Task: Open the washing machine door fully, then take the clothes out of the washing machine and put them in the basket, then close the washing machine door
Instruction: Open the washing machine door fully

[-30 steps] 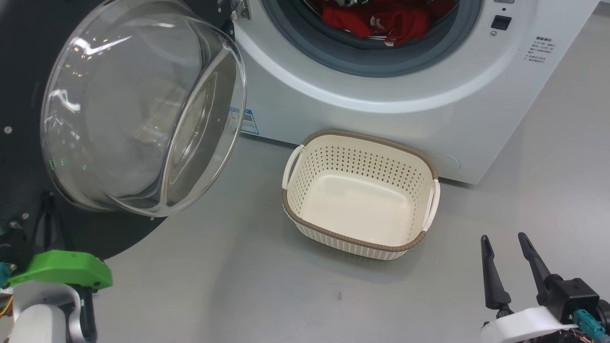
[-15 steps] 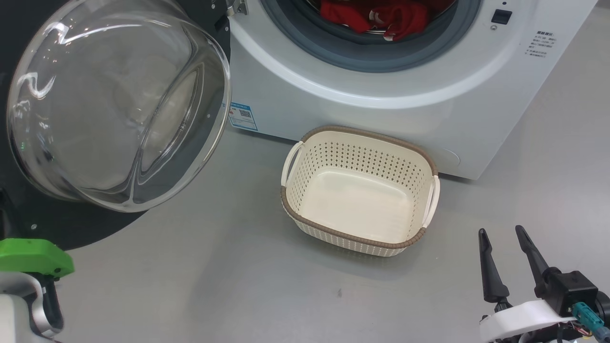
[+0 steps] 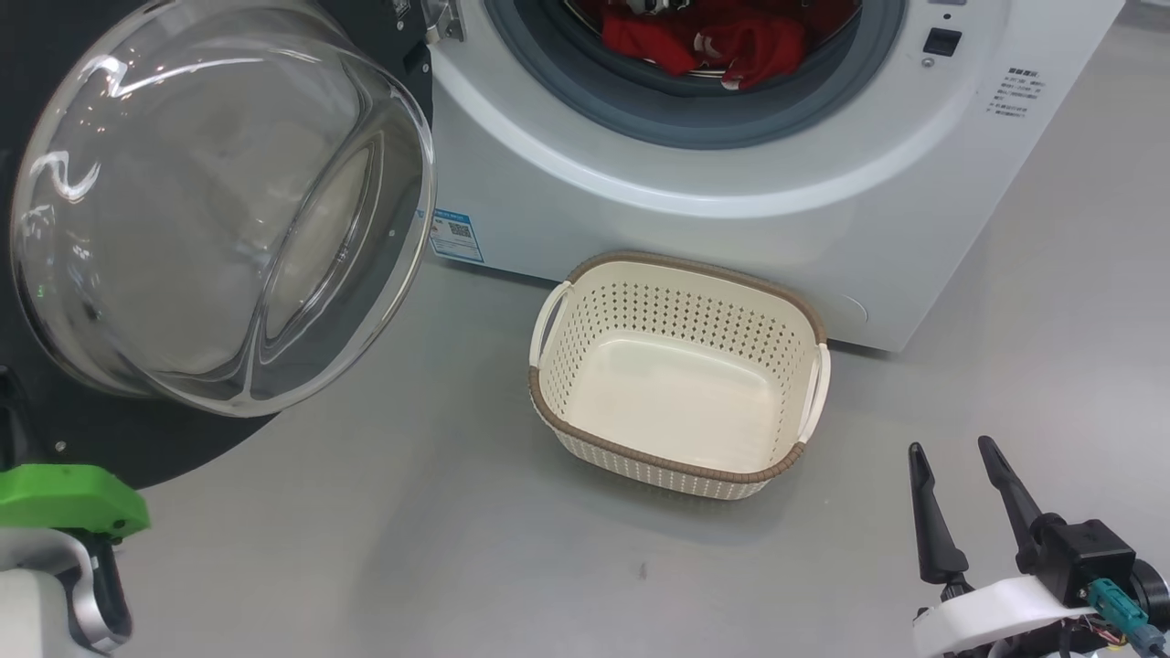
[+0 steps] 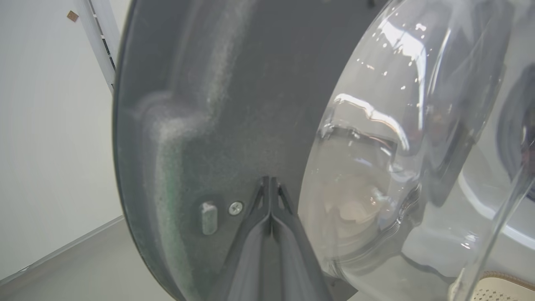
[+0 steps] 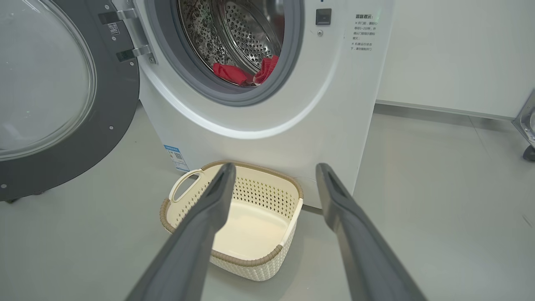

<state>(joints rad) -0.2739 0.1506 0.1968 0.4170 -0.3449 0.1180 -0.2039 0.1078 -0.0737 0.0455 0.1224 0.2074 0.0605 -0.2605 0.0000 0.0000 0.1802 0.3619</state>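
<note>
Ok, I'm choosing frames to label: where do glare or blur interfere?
Head view: reflections streak the washing machine door; the basket is sharp. Left wrist view: the door's glass warps what's behind. Right wrist view: the right gripper is soft, the clothes clear.

We see a grey floor [image 3: 366, 548] with one dark speck [image 3: 643, 571]. A white wall [image 5: 451, 50] meets it at a skirting [image 5: 422, 109].

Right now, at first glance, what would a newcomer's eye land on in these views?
The washing machine door, with its bulging glass bowl, stands open and dominates the left of the head view. Bright red clothes lie in the drum at the top. The empty cream basket sits on the floor just in front of the washing machine.
</note>
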